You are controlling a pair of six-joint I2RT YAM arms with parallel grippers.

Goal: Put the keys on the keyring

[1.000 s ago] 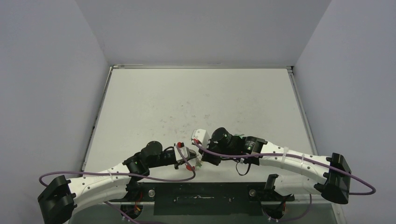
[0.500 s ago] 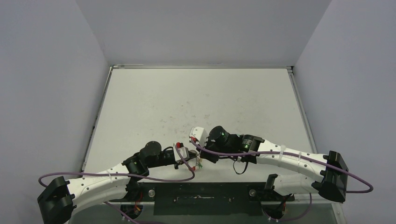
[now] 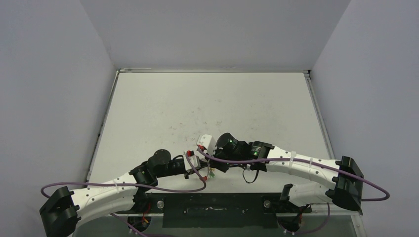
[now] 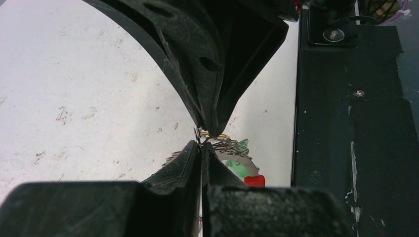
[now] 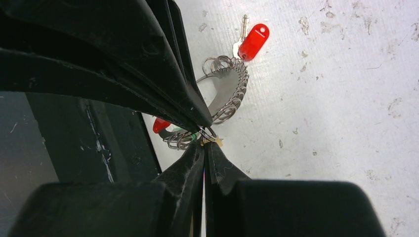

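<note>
My two grippers meet tip to tip low over the near edge of the table. The left gripper is shut, pinching a thin wire loop of the keyring. Coming in from above in that view, the right gripper is shut on a small yellow key right at that loop. The keyring's silvery coil hangs between them, with its red segment and a green key head beside it. A red key hangs at the coil's far end. From above only a small cluster of keys shows.
A black base plate runs along the table's near edge, just beside the keyring. Purple cables loop off both arms near the grippers. Grey walls close in the scuffed white table on three sides.
The right arm has slid a little to the left, bringing its gripper closer against the left one. The left arm has stayed put, and both grippers remain shut.
</note>
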